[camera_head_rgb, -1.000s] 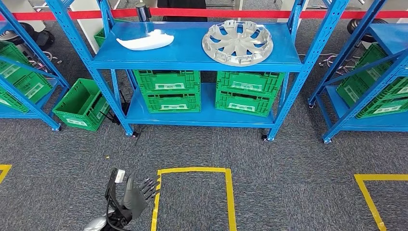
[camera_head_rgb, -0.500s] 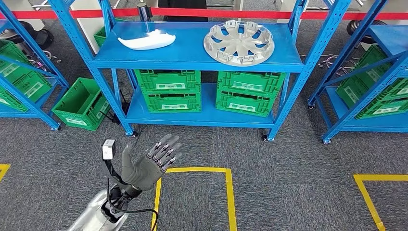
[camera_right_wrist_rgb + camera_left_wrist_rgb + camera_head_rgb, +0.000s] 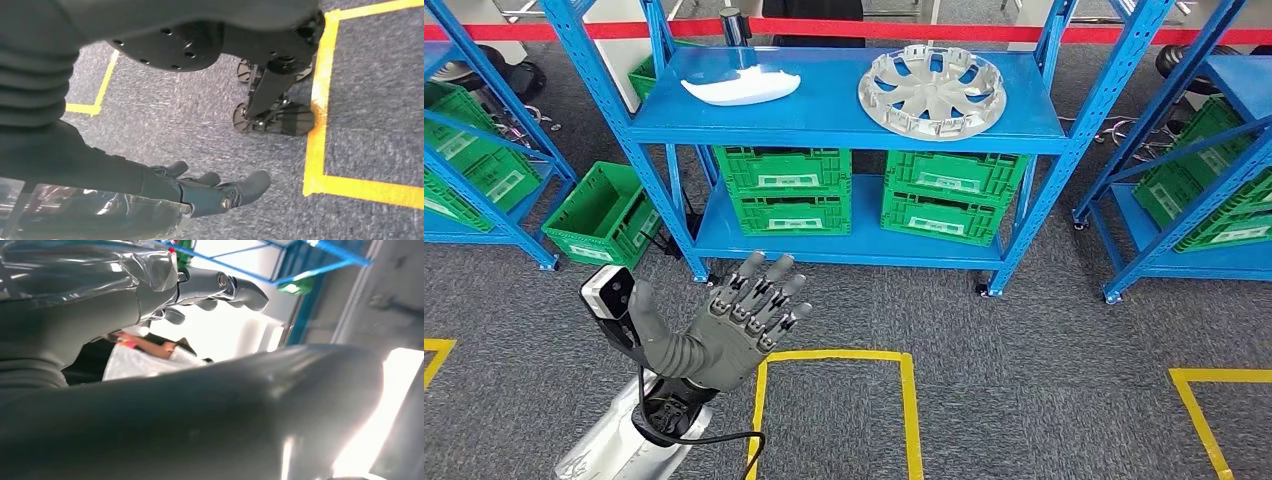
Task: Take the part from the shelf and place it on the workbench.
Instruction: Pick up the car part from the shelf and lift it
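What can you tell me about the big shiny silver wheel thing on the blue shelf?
The round silver wheel cover looks like metal or silvery plastic, with curved spokes fanning from its middle and small tabs around its rim. It lies flat on the right half of the top board of the blue metal shelf, touching nothing else. Green crates sit on the board below it.
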You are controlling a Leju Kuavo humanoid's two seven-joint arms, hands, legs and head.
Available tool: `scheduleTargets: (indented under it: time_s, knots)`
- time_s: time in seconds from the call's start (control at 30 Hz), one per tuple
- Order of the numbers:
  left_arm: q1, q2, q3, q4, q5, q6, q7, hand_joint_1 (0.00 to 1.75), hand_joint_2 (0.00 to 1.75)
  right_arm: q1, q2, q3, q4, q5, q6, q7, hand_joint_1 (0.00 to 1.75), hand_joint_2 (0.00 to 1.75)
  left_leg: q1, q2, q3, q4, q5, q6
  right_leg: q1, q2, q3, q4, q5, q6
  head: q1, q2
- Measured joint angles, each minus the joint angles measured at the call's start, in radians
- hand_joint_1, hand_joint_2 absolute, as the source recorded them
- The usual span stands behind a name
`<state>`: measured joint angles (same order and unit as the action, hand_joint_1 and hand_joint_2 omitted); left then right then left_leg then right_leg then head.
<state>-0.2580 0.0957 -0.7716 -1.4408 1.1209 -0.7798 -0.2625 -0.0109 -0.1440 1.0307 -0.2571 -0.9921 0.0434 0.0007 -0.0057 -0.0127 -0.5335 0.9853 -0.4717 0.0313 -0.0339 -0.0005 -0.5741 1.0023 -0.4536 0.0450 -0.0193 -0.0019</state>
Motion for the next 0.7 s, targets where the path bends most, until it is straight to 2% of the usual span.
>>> scheduleTargets:
  time_s: [0.03,0.1,0.13,0.2,0.27,0.3,0.33,0.37,0.43,0.47,0.5,0.57,0.63,0.67,0.7]
  knots:
    - [-0.002,0.002,-0.004,-0.008,0.002,-0.002,0.0,0.0,0.0,-0.001,0.0,0.002,0.001,-0.001,0.001,0.001,0.0,0.0,-0.001,0.0,-0.003,0.004,-0.003,-0.003,0.003,0.001,-0.001,0.003,-0.001,-0.008,-0.001,0.0]
    - [-0.004,0.005,-0.01,-0.021,0.003,-0.003,-0.001,0.0,0.0,-0.001,0.001,0.005,0.002,-0.001,0.003,0.002,0.0,0.0,0.004,0.001,-0.006,0.01,-0.008,-0.009,0.001,0.003,-0.003,0.003,0.0,-0.019,-0.001,0.0]
    - [-0.006,0.007,-0.013,-0.027,0.004,-0.004,-0.001,0.0,0.0,-0.002,0.001,0.006,0.003,-0.002,0.004,0.002,0.0,0.0,0.007,0.003,-0.013,0.027,-0.021,-0.014,-0.002,0.003,-0.003,0.002,0.0,-0.024,-0.002,0.0]
    - [-0.008,0.011,-0.017,-0.035,0.005,-0.005,-0.001,0.0,0.0,-0.002,0.002,0.007,0.004,-0.002,0.004,0.002,0.0,0.0,0.011,0.006,-0.056,0.118,-0.073,-0.026,-0.005,0.003,-0.001,0.001,-0.001,-0.03,-0.003,0.0]
    - [-0.009,0.015,-0.02,-0.037,0.008,-0.004,-0.001,0.0,0.0,-0.002,0.001,0.009,0.005,-0.003,0.005,0.002,0.0,0.0,0.015,0.008,-0.126,0.258,-0.131,-0.033,-0.003,0.002,-0.002,0.001,-0.002,-0.032,-0.003,0.0]
    - [-0.008,0.017,-0.022,-0.038,0.011,-0.001,-0.001,0.0,0.0,-0.002,0.001,0.01,0.006,-0.004,0.005,0.002,0.0,0.0,0.016,0.008,-0.151,0.302,-0.139,-0.034,-0.002,0.002,-0.001,0.001,-0.002,-0.032,-0.003,0.0]
    - [-0.008,0.019,-0.025,-0.039,0.016,0.002,-0.001,0.0,0.0,-0.002,0.002,0.01,0.006,-0.005,0.007,0.002,0.0,0.0,0.017,0.008,-0.156,0.305,-0.125,-0.033,-0.001,0.003,0.0,0.001,-0.002,-0.032,-0.004,0.0]
    - [-0.009,0.021,-0.027,-0.042,0.022,0.006,-0.001,0.0,0.0,-0.002,0.002,0.011,0.006,-0.006,0.009,0.002,0.0,0.0,0.017,0.009,-0.141,0.265,-0.094,-0.03,-0.001,0.004,0.001,0.001,-0.002,-0.032,-0.004,0.0]
    - [-0.011,0.024,-0.031,-0.052,0.03,0.012,-0.003,0.0,0.0,-0.003,0.004,0.013,0.006,-0.007,0.014,0.002,0.0,0.0,0.015,0.009,-0.074,0.117,-0.019,-0.017,0.001,0.006,0.004,0.0,-0.002,-0.031,-0.003,0.0]
    - [-0.013,0.025,-0.032,-0.057,0.033,0.014,-0.004,0.0,0.0,-0.003,0.006,0.014,0.006,-0.008,0.016,0.002,0.0,0.0,0.012,0.009,-0.049,0.06,0.003,-0.01,0.003,0.007,0.003,0.0,-0.002,-0.03,-0.003,0.0]
    - [-0.015,0.026,-0.034,-0.062,0.036,0.017,-0.005,0.0,0.0,-0.003,0.007,0.016,0.006,-0.008,0.018,0.002,0.0,0.0,0.008,0.01,-0.036,0.026,0.012,-0.005,0.004,0.007,0.001,0.0,-0.001,-0.028,-0.003,0.0]
    - [-0.017,0.031,-0.035,-0.069,0.041,0.023,-0.006,0.0,0.0,-0.003,0.009,0.02,0.006,-0.007,0.023,0.003,0.0,0.0,0.003,0.01,-0.036,0.015,0.01,0.002,0.005,0.007,-0.001,-0.004,0.001,-0.02,-0.003,0.0]
    - [-0.018,0.034,-0.036,-0.078,0.045,0.025,-0.006,0.0,0.0,-0.004,0.011,0.022,0.006,-0.007,0.027,0.005,0.0,0.0,0.006,0.009,-0.029,-0.001,0.014,0.012,0.005,0.005,-0.008,0.005,-0.003,-0.013,-0.003,0.0]
    - [-0.019,0.034,-0.037,-0.082,0.047,0.026,-0.006,0.0,0.0,-0.004,0.011,0.023,0.006,-0.007,0.028,0.005,0.0,0.0,0.008,0.009,-0.023,-0.009,0.016,0.018,0.006,0.005,-0.023,0.032,-0.013,-0.014,-0.002,0.0]
    - [-0.018,0.034,-0.037,-0.085,0.049,0.026,-0.006,0.0,0.0,-0.004,0.012,0.024,0.006,-0.006,0.029,0.006,0.0,0.0,0.009,0.008,-0.018,-0.015,0.015,0.024,0.007,0.004,-0.05,0.082,-0.032,-0.018,0.0,0.0]
